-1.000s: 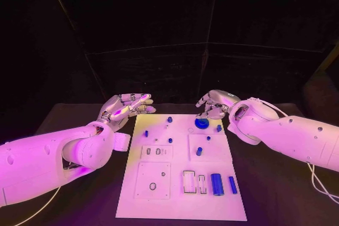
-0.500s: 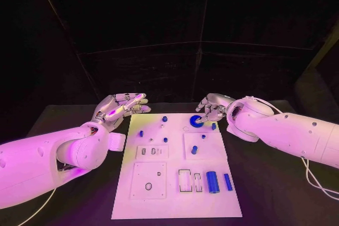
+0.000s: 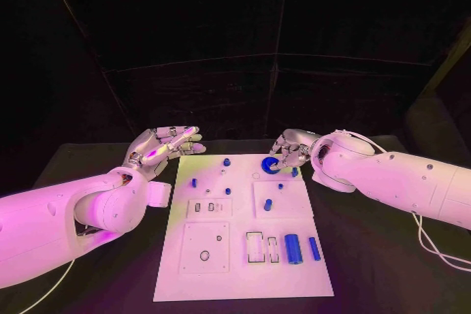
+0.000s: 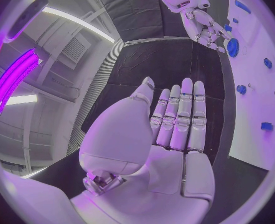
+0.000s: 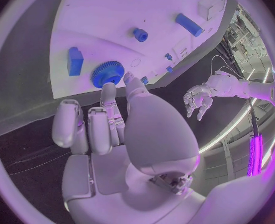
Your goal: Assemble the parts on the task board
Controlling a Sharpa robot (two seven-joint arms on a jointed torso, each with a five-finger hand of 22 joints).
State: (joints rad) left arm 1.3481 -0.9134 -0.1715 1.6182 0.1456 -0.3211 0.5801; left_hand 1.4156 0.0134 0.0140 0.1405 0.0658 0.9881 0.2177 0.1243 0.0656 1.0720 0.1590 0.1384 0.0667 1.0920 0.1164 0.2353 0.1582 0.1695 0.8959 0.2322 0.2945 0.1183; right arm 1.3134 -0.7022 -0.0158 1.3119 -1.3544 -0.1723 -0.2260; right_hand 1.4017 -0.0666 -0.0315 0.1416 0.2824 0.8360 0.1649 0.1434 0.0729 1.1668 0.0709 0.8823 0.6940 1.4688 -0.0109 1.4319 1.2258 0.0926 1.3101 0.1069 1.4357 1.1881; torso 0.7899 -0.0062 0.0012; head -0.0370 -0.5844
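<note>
nearest the robot on the task board point(image 3: 295, 280), a long blue cylinder point(image 3: 293, 248) and a thinner blue bar point(image 3: 314, 248) are lying side by side, their long axes running away from the robot, just beside two empty rectangular slots point(image 3: 262, 247). further up, small blue pegs point(image 3: 267, 205) are standing in the middle of the board. at the far edge the blue gear point(image 3: 270, 165) is sitting flat on the board, and this is where the coming move seems to be turning: the right hand point(image 3: 290, 149) is hanging right at it, fingertips point(image 5: 108, 91) pointing down onto its near rim, touching or all but touching; whether they are actually gripping it cannot be told. the gear is lying straight ahead of those fingers, so the right hand is far nearer to it than the left. the left hand point(image 3: 162, 147) is hovering over the desk point(image 3: 108, 157) off the board's far left corner, fingers straight, close together and holding nothing, well apart from the gear
</note>
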